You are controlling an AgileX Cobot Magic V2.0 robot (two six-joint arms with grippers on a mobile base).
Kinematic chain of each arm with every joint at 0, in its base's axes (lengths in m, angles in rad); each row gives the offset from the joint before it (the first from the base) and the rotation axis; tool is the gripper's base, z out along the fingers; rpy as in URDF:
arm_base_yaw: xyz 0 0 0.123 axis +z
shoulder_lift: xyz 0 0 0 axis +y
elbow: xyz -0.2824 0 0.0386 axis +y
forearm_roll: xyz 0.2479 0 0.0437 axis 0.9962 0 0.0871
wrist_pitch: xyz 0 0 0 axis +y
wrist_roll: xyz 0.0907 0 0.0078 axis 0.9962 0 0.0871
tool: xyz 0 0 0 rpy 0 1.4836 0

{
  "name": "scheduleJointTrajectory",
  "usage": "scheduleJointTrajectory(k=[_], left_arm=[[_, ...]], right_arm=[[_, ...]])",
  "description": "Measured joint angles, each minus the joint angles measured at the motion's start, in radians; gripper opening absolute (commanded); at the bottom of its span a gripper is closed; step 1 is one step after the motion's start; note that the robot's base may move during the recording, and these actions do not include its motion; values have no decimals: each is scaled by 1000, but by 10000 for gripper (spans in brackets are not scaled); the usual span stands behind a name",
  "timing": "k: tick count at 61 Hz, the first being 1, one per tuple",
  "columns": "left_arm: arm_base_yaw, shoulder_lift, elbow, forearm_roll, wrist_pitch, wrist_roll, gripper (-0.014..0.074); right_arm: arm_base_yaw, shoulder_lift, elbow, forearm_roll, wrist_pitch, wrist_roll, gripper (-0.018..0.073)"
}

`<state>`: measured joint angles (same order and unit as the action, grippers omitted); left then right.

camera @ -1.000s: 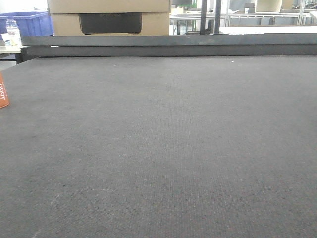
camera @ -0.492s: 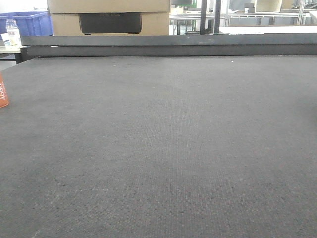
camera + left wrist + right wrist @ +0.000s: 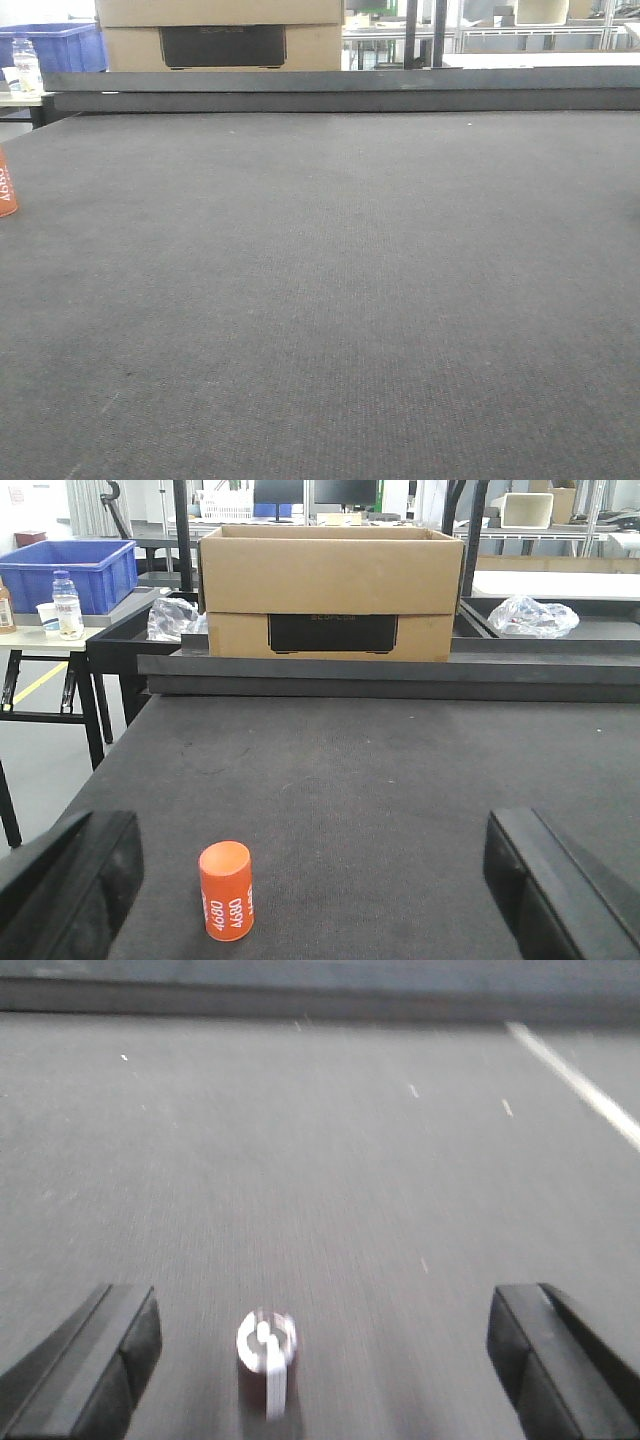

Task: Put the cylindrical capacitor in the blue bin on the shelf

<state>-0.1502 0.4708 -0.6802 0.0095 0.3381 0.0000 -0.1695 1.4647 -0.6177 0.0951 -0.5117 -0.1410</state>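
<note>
Cylindrical capacitor (image 3: 226,891): orange, upright on the dark surface (image 3: 400,770), white numerals down its side. In the front view only a sliver of it shows, cut off by the left frame edge.
Left gripper (image 3: 312,880): fingers (image 3: 75,890) released and spread wide. The capacitor stands ahead of the gap, nearer the left-hand finger, and neither finger touches it. Both fingers are cropped by the frame.
Right gripper (image 3: 322,1350): fingers (image 3: 565,1360) released and far apart. The view is motion-blurred.
Small dark cylinder (image 3: 267,1348): stands between the right fingers, with a white mark on top. It is too smeared to identify.
Cardboard box (image 3: 330,590): sits beyond the far edge of the surface. Its top is cut off in the front view.
Blue crate (image 3: 70,568): on a side table to the left, with a bottle (image 3: 67,605) just beside it. Its contents are hidden.
Plastic bags (image 3: 535,615): crumpled, behind the surface on either side of the box.
</note>
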Motion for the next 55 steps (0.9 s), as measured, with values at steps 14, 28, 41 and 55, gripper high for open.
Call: scheduleJointTrajectory(k=[14, 28, 41, 55], left_arm=[[0, 4, 0, 7, 0, 0, 601], [0, 4, 0, 19, 0, 0, 601], [0, 4, 3, 21, 0, 0, 601], [0, 4, 22, 21, 2, 0, 601]], right_arm=[[0, 243, -2, -24, -336, 0, 568], [0, 415, -44, -25, -426, 0, 568], [0, 507, -113, -25, -444, 4, 568], [0, 550, -144, -25, -450, 8, 558]])
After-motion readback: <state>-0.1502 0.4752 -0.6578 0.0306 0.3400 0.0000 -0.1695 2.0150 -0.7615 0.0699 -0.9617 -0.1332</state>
